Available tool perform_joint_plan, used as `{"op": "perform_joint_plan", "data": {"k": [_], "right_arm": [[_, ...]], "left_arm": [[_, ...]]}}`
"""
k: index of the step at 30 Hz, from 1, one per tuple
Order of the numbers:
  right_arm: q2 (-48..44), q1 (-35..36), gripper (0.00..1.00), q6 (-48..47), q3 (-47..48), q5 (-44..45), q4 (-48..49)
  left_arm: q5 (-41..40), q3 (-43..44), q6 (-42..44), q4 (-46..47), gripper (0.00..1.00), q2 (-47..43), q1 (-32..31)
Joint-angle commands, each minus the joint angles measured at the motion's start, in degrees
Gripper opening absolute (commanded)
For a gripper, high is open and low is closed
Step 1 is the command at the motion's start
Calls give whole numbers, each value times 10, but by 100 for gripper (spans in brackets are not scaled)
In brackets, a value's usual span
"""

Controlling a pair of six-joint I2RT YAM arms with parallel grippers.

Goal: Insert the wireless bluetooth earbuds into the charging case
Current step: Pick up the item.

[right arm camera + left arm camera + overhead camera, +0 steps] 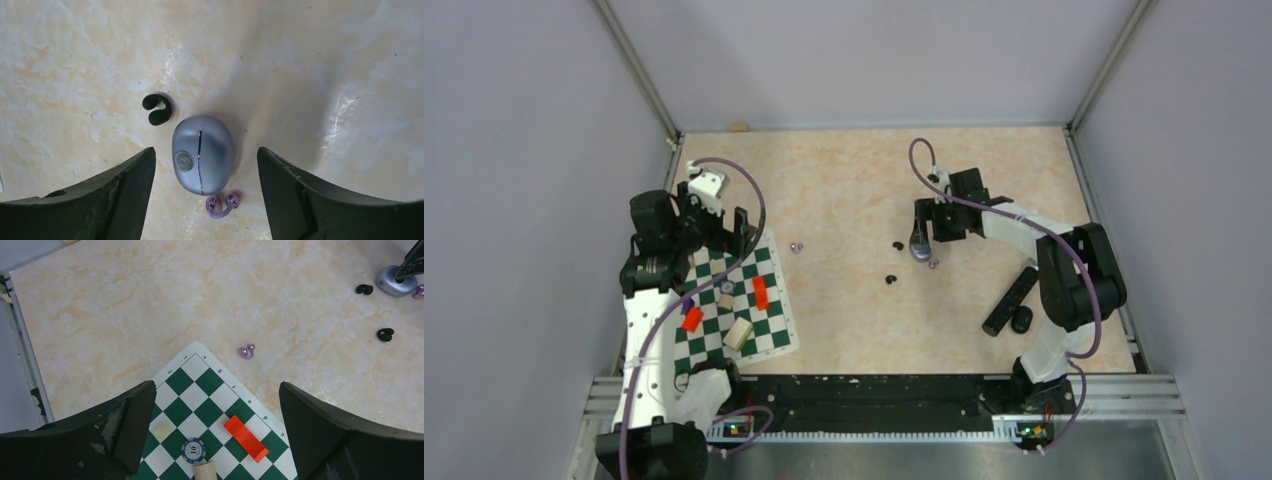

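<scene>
The charging case [202, 154] lies shut on the marble-patterned table, a bluish-lavender pebble with its seam facing up. My right gripper [205, 150] is open just above it, not yet around it. One lilac earbud [223, 205] lies just beside the case's near end. From above, the case [920, 246] sits under the right gripper [922, 232], with that earbud [934, 264] next to it. The other lilac earbud [798, 246] lies off the chessboard's corner; in the left wrist view this earbud [246, 352] is ahead of my open, empty left gripper [215, 387].
Two black clip earbuds [898, 244] [890, 280] lie left of the case. A long black cylinder [1011, 300] and a black round piece [1022, 320] lie by the right arm. The green chessboard [764, 330] carries orange blocks [245, 438], a poker chip [193, 450] and wooden pieces.
</scene>
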Motion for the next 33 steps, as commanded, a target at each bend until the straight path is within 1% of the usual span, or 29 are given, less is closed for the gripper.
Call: {"op": "perform_joint_plan", "data": {"k": [1,4,10,13,16,21,28,29,33], "right_arm": [[-23,10,73,-16,12,6,-6],[-14,9,71,-17,16,-8,-14],[1,13,68,-28,17,-7,-32],[7,17,68,-33,20,-10,-41],[8,29,71,-48,23,-2,-50],[5,58,77,-80,29,48,-62],[6,76,77,-93,29,119,-56],[8,78,77,-106,28,129,-53],[15,89,73,-121,28,164,-45]], "left_arm": [[13,-1,-8,24,99,-2,6],[15,0,-9,23,99,-4,9],[20,-1,-10,23,99,-6,14],[23,-1,-11,23,99,-8,16],[26,-1,-11,24,99,-12,17],[31,0,-13,23,99,-12,18],[36,0,-14,23,99,-17,21],[37,0,-14,23,99,-18,21],[39,1,-15,23,99,-18,22]]}}
